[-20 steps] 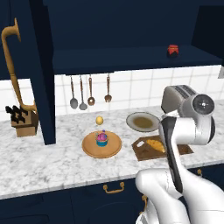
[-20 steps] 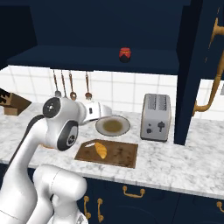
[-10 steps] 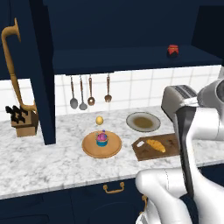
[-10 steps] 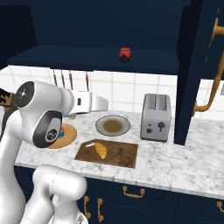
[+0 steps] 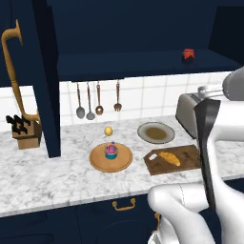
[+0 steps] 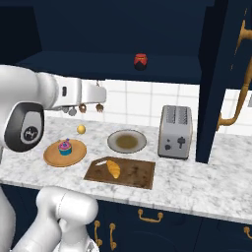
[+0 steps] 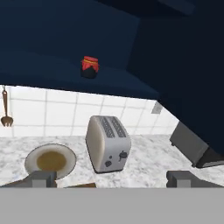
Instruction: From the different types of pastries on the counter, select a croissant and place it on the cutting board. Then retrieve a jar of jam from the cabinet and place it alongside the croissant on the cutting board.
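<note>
Near edge: counter (image 5: 57, 176), marbled, navy drawers below with brass handles (image 6: 148, 215).

On the counter, near to far: cutting board (image 6: 135, 172) with the croissant (image 6: 113, 169) lying on its left part, pale patch at the board's far-left corner in the left base view. Left of the board, a round wooden plate (image 5: 97, 161) carrying the pink cupcake (image 5: 111, 150). Just behind that plate, the small yellow lemon (image 5: 108, 130) sits straight on the stone. Grey plate (image 5: 156, 132) behind the board, brown centre. Toaster (image 6: 175, 131) to its right.

Claw (image 7: 113, 179): hand view has both fingertips (image 7: 42, 179) at the bottom edge, spread wide, nothing between them. It looks over the toaster and grey plate, up at the jar.

Jar of jam (image 6: 141, 61): dark, red lid, standing alone on the shelf of the cabinet (image 5: 143, 62), above and behind the toaster.

View differences:
- Left base view has the knife block (image 5: 26, 133) at far left and all four hanging utensils (image 5: 98, 100) on the tile wall; in the right base view the forearm covers most of them.
- Right base view gives the toaster front with its knob and lever, plus the brass door handle (image 6: 238, 83) at right; in the left base view the arm overlaps the toaster.
- Hand view adds a wall outlet (image 7: 155, 108) right of the toaster and one hanging fork (image 7: 5, 114).
</note>
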